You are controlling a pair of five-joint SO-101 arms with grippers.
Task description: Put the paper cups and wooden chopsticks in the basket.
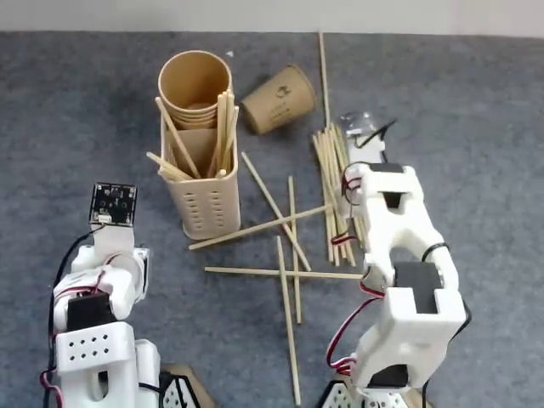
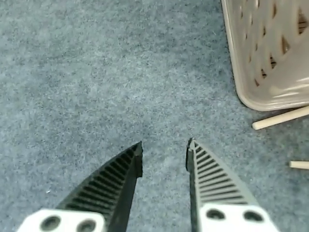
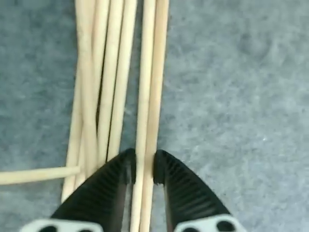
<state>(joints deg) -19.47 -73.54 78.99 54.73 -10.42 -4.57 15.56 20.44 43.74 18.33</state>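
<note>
A beige perforated basket [image 1: 204,200] stands upright on the grey carpet, holding a stack of paper cups [image 1: 194,81] and several wooden chopsticks [image 1: 225,127]. Another paper cup [image 1: 279,99] lies on its side just right of it. A bundle of chopsticks [image 1: 333,166] lies by the right arm [image 1: 387,212]. My right gripper [image 3: 144,157] is shut on two chopsticks [image 3: 150,72] of that bundle. My left gripper [image 2: 165,144] is open over bare carpet, with the basket's corner [image 2: 270,58] close by.
Several loose chopsticks [image 1: 285,255] lie crossed on the carpet between the two arms, and one long stick [image 1: 323,68] lies near the far edge. Two chopstick ends [image 2: 280,118] show beside the basket in the left wrist view. The left arm [image 1: 98,289] sits low at the near left.
</note>
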